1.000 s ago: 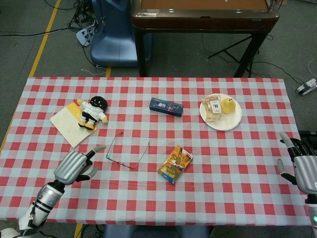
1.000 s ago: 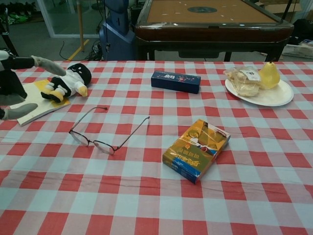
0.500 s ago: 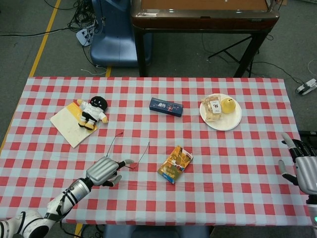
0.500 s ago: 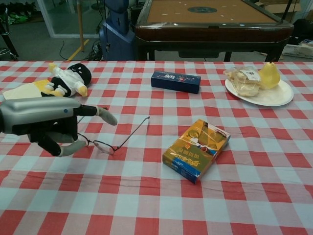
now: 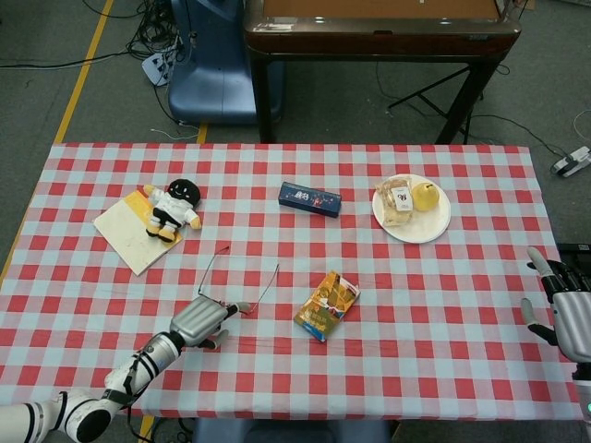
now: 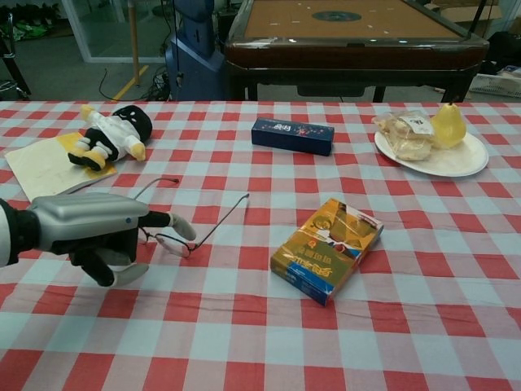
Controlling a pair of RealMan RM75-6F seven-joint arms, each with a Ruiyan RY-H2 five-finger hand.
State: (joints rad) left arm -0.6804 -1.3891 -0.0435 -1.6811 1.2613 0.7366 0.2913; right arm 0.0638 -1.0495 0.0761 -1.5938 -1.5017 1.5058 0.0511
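A pair of thin-framed glasses (image 5: 267, 285) (image 6: 218, 220) lies unfolded on the checked tablecloth (image 5: 434, 305), left of centre. My left hand (image 5: 199, 320) (image 6: 89, 230) is low over the cloth at the lens end of the glasses. Its fingers reach over the frame and its thumb sits below. The near lens is partly hidden behind it, and the glasses still lie flat. My right hand (image 5: 565, 314) hovers off the table's right edge with its fingers spread and nothing in it. It shows only in the head view.
An orange and blue pack (image 5: 327, 305) (image 6: 327, 248) lies right of the glasses. Further back are a dark blue box (image 5: 309, 198) (image 6: 292, 135), a plush doll (image 5: 172, 208) (image 6: 114, 133) on a notebook (image 5: 125, 238) (image 6: 41, 169), and a white plate (image 5: 430, 230) (image 6: 456, 167) with a pear (image 5: 424, 195) (image 6: 448, 124).
My left hand has swept right from the table's left side and come down at the lens end of the glasses. The glasses and the right hand have barely moved.
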